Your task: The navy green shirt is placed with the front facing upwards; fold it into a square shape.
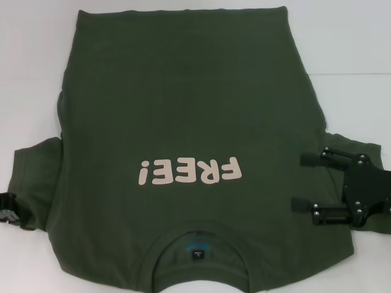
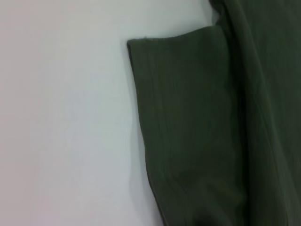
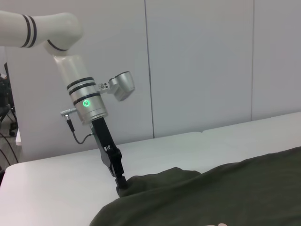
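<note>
Head view showed the navy green shirt (image 1: 183,122) spread front-up on the white table (image 1: 354,36), bare tabletop on both sides. Right gripper (image 1: 300,182) hovered released over the right sleeve. Left gripper (image 1: 8,210) met the left sleeve edge; grasp undeterminable.
</note>
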